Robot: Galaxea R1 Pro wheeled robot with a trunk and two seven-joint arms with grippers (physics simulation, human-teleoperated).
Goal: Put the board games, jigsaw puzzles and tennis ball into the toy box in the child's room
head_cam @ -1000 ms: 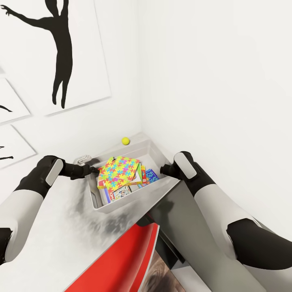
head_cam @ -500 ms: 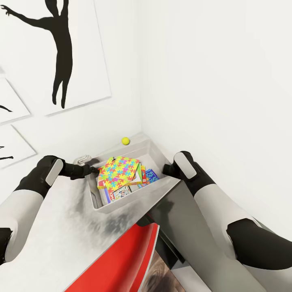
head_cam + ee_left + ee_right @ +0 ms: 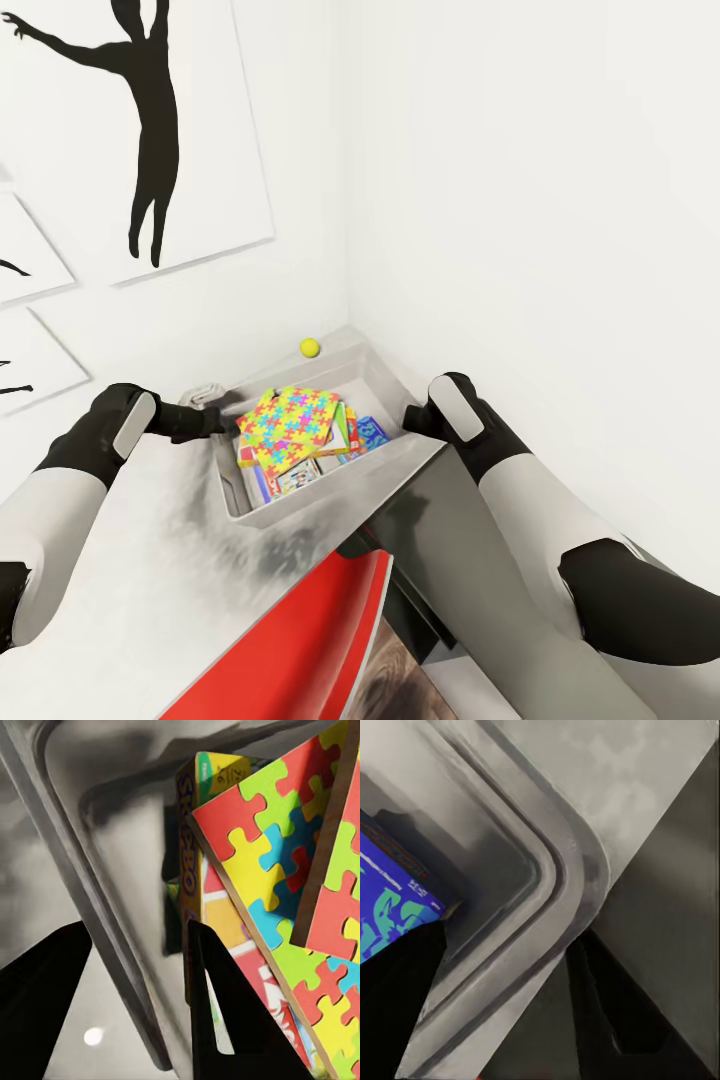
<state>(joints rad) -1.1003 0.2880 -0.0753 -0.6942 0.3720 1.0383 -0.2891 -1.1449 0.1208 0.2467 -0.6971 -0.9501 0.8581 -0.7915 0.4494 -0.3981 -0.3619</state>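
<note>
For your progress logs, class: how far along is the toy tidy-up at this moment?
Mostly done: both jigsaw puzzles and the board games lie in the toy box. In hand: nothing, the left gripper has open jaws at the box's rim. Left: the tennis ball sits on the table.

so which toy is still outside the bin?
The tennis ball: it sits on the table behind the toy box; puzzles and games are inside.

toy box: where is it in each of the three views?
Head: toy box centre, on the table corner, between both hands.
Left wrist: its grey rim runs between the left hand's fingers.
Right wrist: its rounded corner mid-picture.
Shared landmark: that grey rim.
</note>
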